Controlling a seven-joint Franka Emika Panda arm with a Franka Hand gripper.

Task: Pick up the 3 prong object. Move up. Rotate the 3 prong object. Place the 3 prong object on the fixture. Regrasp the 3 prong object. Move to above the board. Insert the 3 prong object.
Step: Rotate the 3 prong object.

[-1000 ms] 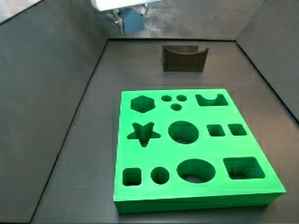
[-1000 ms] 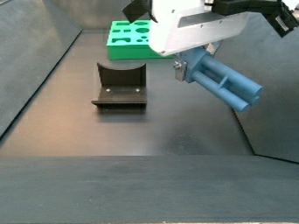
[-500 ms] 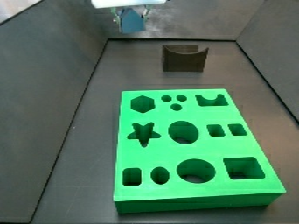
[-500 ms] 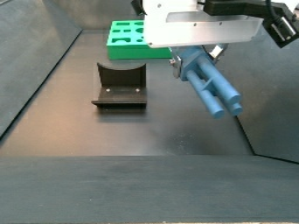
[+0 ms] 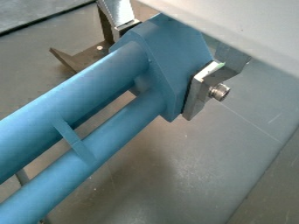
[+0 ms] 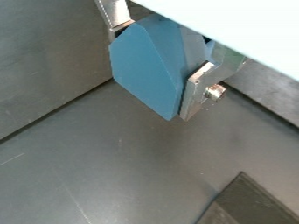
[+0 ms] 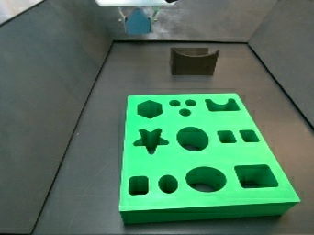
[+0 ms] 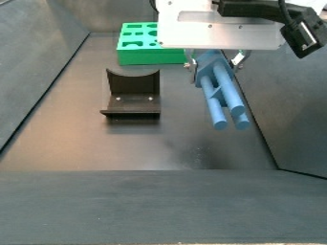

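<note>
My gripper (image 8: 212, 61) is shut on one end of the 3 prong object (image 8: 220, 94), a long blue piece that hangs in the air and is about level above the floor, beside the fixture (image 8: 132, 93) and apart from it. In both wrist views the blue piece (image 5: 105, 109) (image 6: 149, 72) fills the gap between the silver fingers (image 5: 207, 85) (image 6: 201, 87). In a side view the gripper (image 7: 139, 18) sits high at the far end, beyond the dark fixture (image 7: 193, 60) and the green board (image 7: 203, 151). The board (image 8: 149, 40) lies behind the fixture.
Grey walls enclose the dark floor (image 7: 86, 165) on the left and right. A sloped wall (image 8: 300, 124) rises close to the piece's free tip.
The gripper has turned the blue piece: its free end swung from pointing out toward the right wall to pointing more away from the green board. The gripper stayed at about the same height.
</note>
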